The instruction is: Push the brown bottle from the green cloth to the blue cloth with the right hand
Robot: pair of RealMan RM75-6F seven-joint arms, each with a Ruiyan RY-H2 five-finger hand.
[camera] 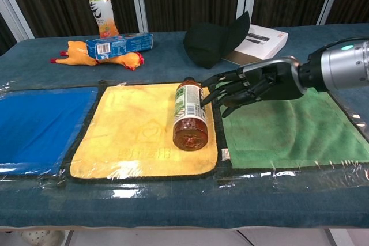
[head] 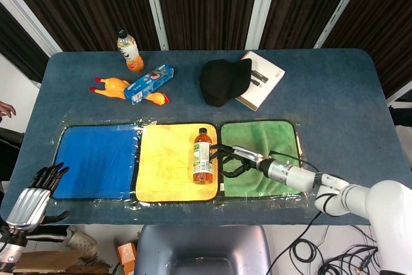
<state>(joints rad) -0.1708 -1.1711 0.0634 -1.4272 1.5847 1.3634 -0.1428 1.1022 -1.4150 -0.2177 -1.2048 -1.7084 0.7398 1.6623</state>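
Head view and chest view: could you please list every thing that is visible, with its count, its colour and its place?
brown bottle: 1, brown, lying on the yellow cloth, right part
yellow cloth: 1, yellow, middle
green cloth: 1, green, right
blue cloth: 1, blue, left
drink bottle: 1, orange and white, upright, far left
rubber chicken: 1, orange-yellow, far left
box: 1, blue, lying across the chicken
cap: 1, black, far middle
box: 1, white, partly under the cap
table: 1, dark blue
left hand: 1, near left corner, holds nothing
right hand: 1, fingers beside the brown bottle
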